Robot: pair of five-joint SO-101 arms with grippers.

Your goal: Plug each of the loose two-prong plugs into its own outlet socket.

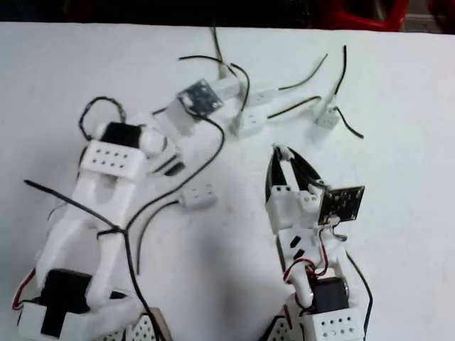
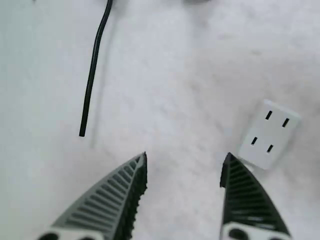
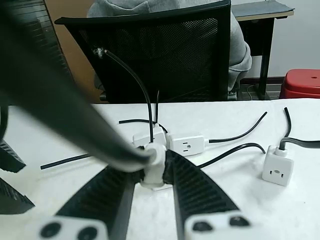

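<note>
The plug [image 3: 154, 172] looks like a small, light piece of hard white plastic, smooth enough to twist in a pinch; its black cord [image 3: 135, 82] seems springy and will likely tug at it, so the flat sides of the body are the place to hold, leaving the prongs free; the prongs themselves I cannot make out. The right tool [image 1: 286, 156] is pressed together on that plug, low over the desk [image 1: 405, 249], the arm stretched forward from its base; a white socket [image 3: 187, 145] lies near beyond the plug and a cube socket [image 3: 276, 170] well apart, each on its own cable. The left tool [image 2: 185, 157] hangs spread and empty, looking down at the desk, with a twin-outlet block [image 2: 267, 135] just beside one finger and a loose cable end [image 2: 92, 75] apart from the other.
</note>
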